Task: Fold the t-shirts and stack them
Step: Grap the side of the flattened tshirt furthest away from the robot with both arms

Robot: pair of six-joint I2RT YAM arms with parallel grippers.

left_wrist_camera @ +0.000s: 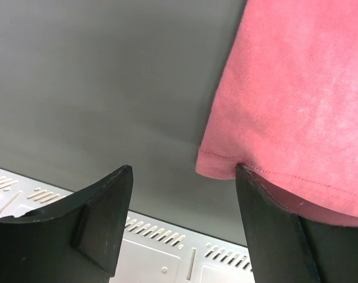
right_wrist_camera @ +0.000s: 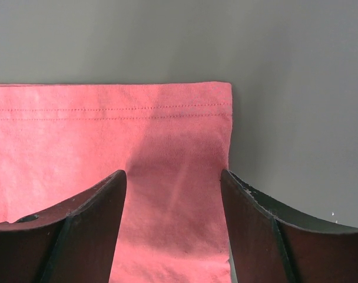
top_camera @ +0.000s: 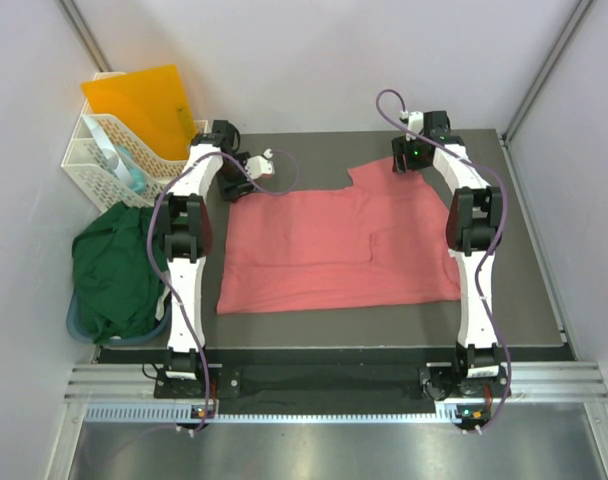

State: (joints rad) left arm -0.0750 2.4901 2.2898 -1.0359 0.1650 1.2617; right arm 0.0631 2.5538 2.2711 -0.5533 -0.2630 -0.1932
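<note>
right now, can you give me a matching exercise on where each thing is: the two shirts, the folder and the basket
Things:
1. pink t-shirt
2. green t-shirt
3. orange folder
4. white basket

Places:
a. bunched in a heap left of the table
b. standing upright in the basket
c. spread flat on the table
d. far left corner, beyond the green heap

Pairs: 1-c, 2-a, 3-b, 4-d
</note>
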